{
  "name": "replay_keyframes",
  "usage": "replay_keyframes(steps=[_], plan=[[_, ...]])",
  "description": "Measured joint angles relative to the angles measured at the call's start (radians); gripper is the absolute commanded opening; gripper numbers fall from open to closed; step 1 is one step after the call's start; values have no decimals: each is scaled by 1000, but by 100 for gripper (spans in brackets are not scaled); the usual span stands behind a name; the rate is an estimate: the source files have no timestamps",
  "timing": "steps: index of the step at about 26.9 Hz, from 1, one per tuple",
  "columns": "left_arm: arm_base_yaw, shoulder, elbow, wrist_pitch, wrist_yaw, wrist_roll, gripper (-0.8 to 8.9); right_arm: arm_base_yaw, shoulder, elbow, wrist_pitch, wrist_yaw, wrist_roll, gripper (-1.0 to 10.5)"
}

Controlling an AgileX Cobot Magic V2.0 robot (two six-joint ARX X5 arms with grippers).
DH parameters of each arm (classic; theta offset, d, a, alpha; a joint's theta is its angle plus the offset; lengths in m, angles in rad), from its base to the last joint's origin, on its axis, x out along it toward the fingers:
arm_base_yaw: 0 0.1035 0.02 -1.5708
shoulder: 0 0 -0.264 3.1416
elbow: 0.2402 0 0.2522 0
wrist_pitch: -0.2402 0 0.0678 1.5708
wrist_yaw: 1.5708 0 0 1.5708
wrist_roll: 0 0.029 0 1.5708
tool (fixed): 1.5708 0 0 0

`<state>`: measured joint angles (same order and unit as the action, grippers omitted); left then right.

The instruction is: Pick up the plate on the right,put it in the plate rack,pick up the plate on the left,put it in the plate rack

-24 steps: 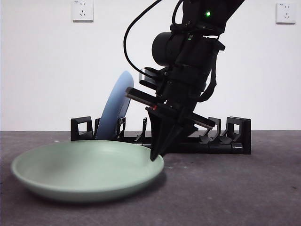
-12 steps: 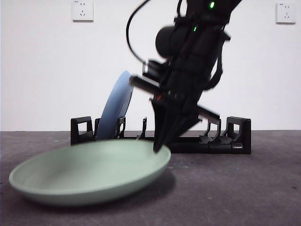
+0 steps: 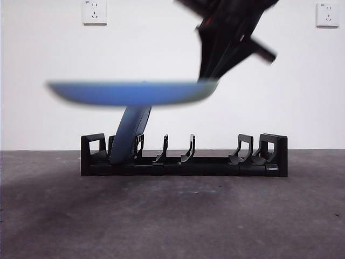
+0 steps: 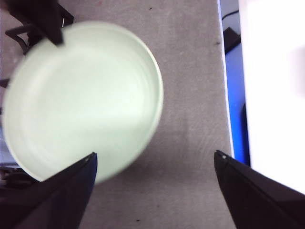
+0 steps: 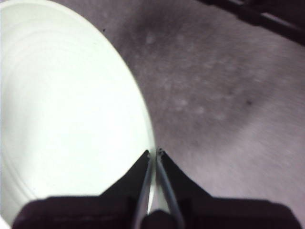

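One blue plate [image 3: 129, 135] sits in the plate rack [image 3: 183, 159]; right end effector [image 5: 155, 157] pinches 2nd plate [image 5: 66, 114] up off surface, left end effector [image 4: 155, 164] wide, empty.

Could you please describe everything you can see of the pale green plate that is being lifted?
The pale green plate is round, shallow and smooth, with faint concentric rings inside; it looks glazed. It hangs level in the air above the plate rack, blurred and bluish in the front view. The right claw is clamped on its rim, the only thing touching it. The left claw is open and apart from it.
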<state>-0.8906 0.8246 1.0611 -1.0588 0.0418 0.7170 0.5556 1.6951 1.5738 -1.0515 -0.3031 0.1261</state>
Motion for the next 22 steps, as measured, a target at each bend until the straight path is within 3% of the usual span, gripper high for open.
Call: replay_keyframes(steps=[9, 17, 22], plan=[[-87, 0, 0, 108, -153, 103, 416, -47, -16, 235, -283, -1, -47, -13], [-119, 45, 0, 182, -226, 236, 415, -46, -18, 309, -302, -150, -37, -13], [-142, 88, 0, 209, -296, 269, 408, -35, -19, 319, -302, -154, -21, -13]])
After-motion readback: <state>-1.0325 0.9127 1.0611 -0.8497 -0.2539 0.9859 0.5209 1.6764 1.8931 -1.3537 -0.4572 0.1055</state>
